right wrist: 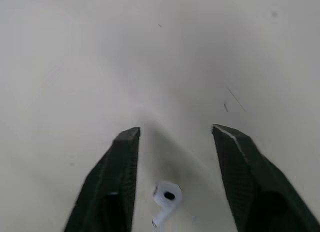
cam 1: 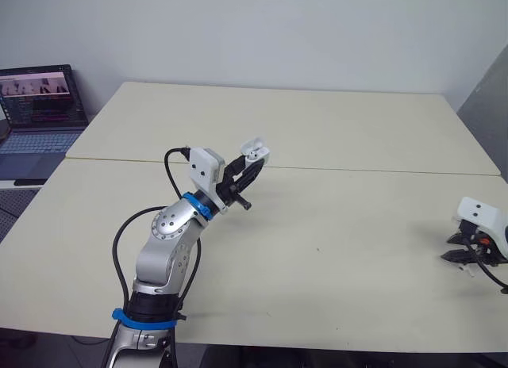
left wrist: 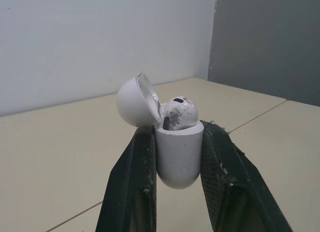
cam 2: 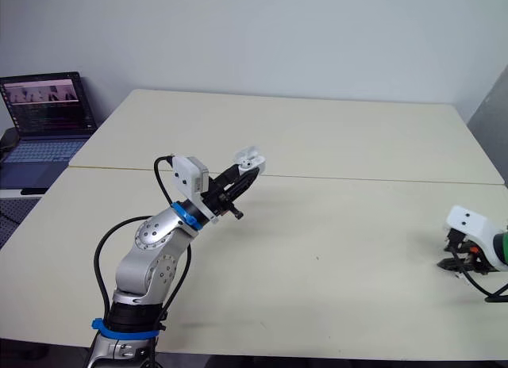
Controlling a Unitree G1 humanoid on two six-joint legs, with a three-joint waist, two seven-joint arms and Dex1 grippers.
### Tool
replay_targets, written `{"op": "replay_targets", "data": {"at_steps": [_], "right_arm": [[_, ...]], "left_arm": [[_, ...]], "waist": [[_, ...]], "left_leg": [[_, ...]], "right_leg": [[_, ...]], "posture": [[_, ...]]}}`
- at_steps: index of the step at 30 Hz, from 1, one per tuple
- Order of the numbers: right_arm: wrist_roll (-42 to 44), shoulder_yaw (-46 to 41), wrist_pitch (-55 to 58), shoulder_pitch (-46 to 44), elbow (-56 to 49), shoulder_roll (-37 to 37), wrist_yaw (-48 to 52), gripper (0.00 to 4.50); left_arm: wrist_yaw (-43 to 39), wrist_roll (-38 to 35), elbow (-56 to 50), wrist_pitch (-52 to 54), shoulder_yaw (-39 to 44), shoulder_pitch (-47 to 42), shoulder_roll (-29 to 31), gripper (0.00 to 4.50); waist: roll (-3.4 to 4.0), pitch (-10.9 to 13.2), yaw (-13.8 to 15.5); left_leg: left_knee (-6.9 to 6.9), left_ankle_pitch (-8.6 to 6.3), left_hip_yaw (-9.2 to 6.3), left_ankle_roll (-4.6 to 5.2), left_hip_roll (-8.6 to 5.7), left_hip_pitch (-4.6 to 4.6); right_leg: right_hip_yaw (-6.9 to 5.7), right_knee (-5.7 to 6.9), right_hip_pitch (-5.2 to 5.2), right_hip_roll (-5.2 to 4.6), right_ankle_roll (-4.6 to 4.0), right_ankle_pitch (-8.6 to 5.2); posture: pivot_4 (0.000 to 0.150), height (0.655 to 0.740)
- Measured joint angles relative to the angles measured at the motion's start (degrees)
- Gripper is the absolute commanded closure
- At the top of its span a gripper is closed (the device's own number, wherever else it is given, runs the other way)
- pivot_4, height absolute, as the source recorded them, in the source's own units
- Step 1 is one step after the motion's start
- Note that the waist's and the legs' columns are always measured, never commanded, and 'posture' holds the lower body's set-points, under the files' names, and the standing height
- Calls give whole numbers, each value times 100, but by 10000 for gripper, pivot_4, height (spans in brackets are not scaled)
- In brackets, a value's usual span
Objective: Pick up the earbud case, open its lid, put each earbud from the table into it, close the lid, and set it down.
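My left gripper (cam 1: 252,163) is raised over the middle of the table, shut on the white earbud case (left wrist: 179,154). The case's lid (left wrist: 136,101) stands open, and one earbud (left wrist: 179,113) sits in the case. The case also shows as a small white shape (cam 2: 249,158) at the fingertips. My right gripper (right wrist: 175,134) hangs low over the table at the far right edge, open. A second white earbud (right wrist: 165,201) lies on the table between its fingers, untouched. The right gripper (cam 1: 468,257) is partly cut off by the picture's edge.
The cream table (cam 1: 333,249) has a seam (cam 1: 381,170) running across its middle. An open laptop (cam 1: 41,106) stands on a separate surface off the table's far left corner. A grey wall panel (cam 1: 488,98) rises beyond the table's right side.
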Motion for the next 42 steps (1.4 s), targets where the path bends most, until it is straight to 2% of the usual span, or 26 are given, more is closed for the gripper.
{"op": "replay_targets", "data": {"at_steps": [2,12,19,34,37,42], "right_arm": [[7,-70,21,147,32,-68,-4,3813],[12,-191,219,467,202,-91,-210,3813],[23,-193,302,407,465,28,-344,3813],[227,-174,825,220,344,102,-338,3813],[226,-173,832,234,344,101,-340,9656],[223,-174,702,353,263,92,-329,27399]], "left_arm": [[0,0,0,0,2,16,0,37129],[-15,0,1,0,-7,23,-44,37129],[-102,-1,0,21,1,55,29,37129],[-127,-5,-4,33,3,92,65,37129],[-126,-5,-5,33,3,136,65,37129],[-127,-5,-13,34,2,141,67,37129]], "waist": [[0,0,-2],[0,0,-5],[-1,0,-11],[0,0,-12],[0,0,-12],[-1,0,-12]], "left_leg": [[0,0,1,0,0,0],[0,0,3,0,0,0],[1,0,3,0,0,1],[0,0,3,0,0,0],[0,0,2,0,0,-1],[0,-1,2,0,0,-1]], "right_leg": [[1,0,0,0,0,0],[3,-1,0,0,1,0],[3,0,0,1,1,0],[3,-2,0,0,1,0],[2,-2,0,1,1,0],[2,-3,0,1,1,0]], "posture": [[1500,7400],[1500,7400],[1500,7400],[1500,7400],[1500,7400],[1500,7400]]}}
